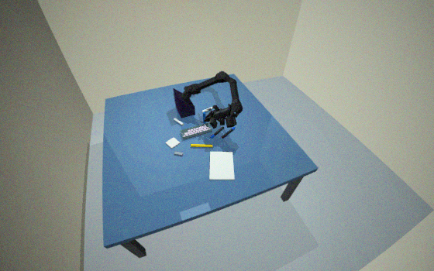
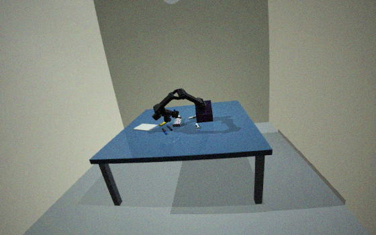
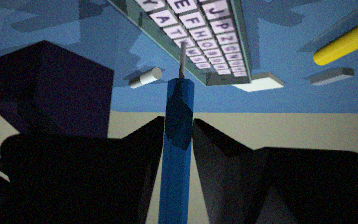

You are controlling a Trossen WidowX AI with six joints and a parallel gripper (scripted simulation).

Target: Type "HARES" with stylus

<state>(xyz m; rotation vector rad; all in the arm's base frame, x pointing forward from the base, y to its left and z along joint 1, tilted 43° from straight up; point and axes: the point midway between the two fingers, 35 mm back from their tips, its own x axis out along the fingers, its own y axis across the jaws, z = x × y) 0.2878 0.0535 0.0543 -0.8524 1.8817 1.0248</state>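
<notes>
The keyboard point(image 1: 195, 131) point(image 2: 177, 121) point(image 3: 246, 62) lies on the blue desk, its pale keys facing up. In the wrist view the letters Y, A and T show in the row beside the stylus, with E, F, H and O in the row beyond. My gripper point(image 3: 178, 124) point(image 1: 210, 117) is shut on the blue stylus point(image 3: 178, 150). The stylus's thin grey tip points at the keyboard, over the outer row just past T. Whether the tip touches a key cannot be told. Part of that row is hidden behind the tip.
A dark purple box point(image 1: 184, 104) point(image 2: 204, 112) point(image 3: 75, 85) stands behind the keyboard. Around it lie a white cylinder point(image 1: 178, 121) point(image 3: 150, 76), a small white pad point(image 1: 173, 142), a grey block point(image 1: 178, 153), a yellow stick point(image 1: 201, 145), two dark pens with blue ends and a white sheet point(image 1: 222, 166).
</notes>
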